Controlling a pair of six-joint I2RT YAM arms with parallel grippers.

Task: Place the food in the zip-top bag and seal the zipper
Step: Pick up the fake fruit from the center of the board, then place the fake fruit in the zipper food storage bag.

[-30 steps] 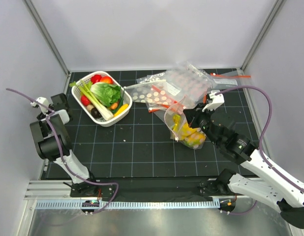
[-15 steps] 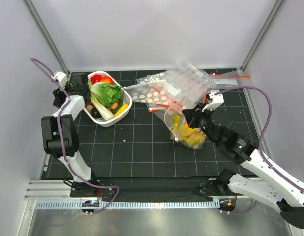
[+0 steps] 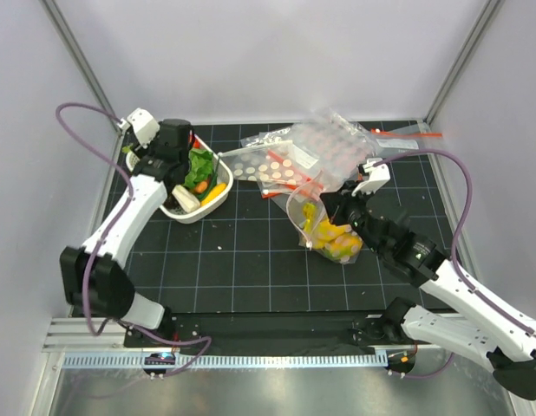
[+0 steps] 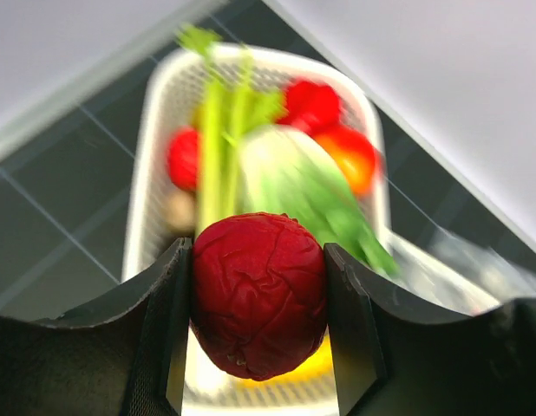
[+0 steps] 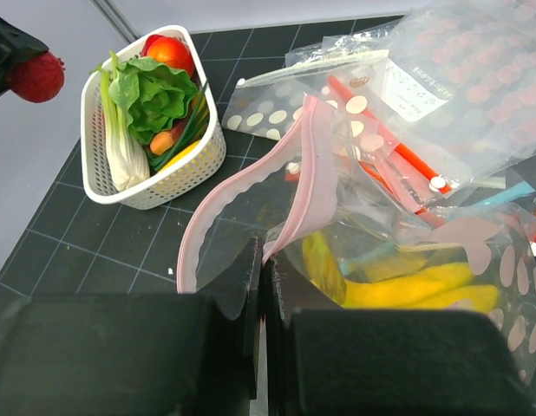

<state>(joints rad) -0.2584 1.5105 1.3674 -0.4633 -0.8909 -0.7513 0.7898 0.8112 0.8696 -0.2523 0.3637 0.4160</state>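
Note:
My left gripper (image 4: 258, 260) is shut on a wrinkled red fruit (image 4: 259, 312) and holds it above the white basket (image 4: 143, 182). In the top view it (image 3: 166, 160) hovers over the basket's left part. In the right wrist view the red fruit (image 5: 34, 76) shows at the top left. My right gripper (image 5: 264, 260) is shut on the pale zipper strip (image 5: 212, 208) of the clear dotted zip-top bag (image 5: 424, 251) and holds its mouth open. Yellow banana and mango pieces (image 5: 407, 293) lie inside the bag (image 3: 327, 230).
The basket (image 3: 212, 201) holds lettuce (image 5: 155, 95), celery, a red-orange fruit (image 5: 170, 52), a carrot and yellow pieces. A heap of other clear dotted bags with red strips (image 3: 316, 156) lies behind the held bag. Frame posts and walls close in the mat.
My left arm has swung from the left edge of the mat to over the basket and now holds the red fruit. The right arm and the bag have barely moved.

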